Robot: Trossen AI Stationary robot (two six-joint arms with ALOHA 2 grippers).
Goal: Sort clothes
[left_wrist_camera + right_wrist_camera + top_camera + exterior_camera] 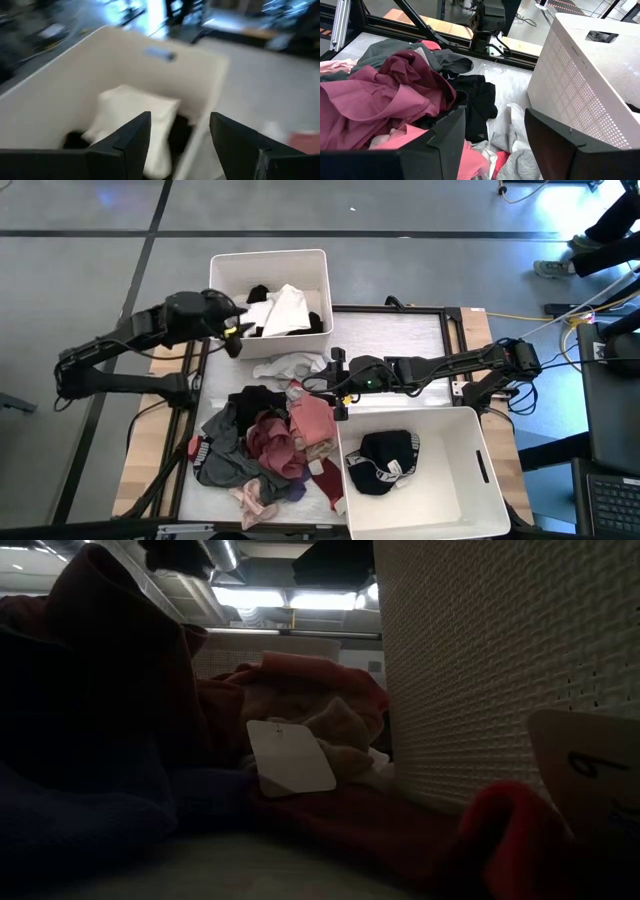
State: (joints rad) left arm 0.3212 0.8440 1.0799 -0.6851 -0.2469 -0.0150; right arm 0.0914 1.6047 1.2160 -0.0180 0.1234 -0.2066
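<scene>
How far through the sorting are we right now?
Done: the far bin holds white and black pieces, the near bin a black garment. In hand: nothing; the left end effector hangs open at the far bin's edge, and the right end effector is open over the pile, gripping nothing. Left: most of the job, since the maroon, pink, grey and black pile is on the table.

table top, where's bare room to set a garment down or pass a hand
Bare table lies right of the far bin, up to the right arm. The near bin is open right of its black garment. The clothes pile crowds the near left, with the right claw at its edge.
</scene>
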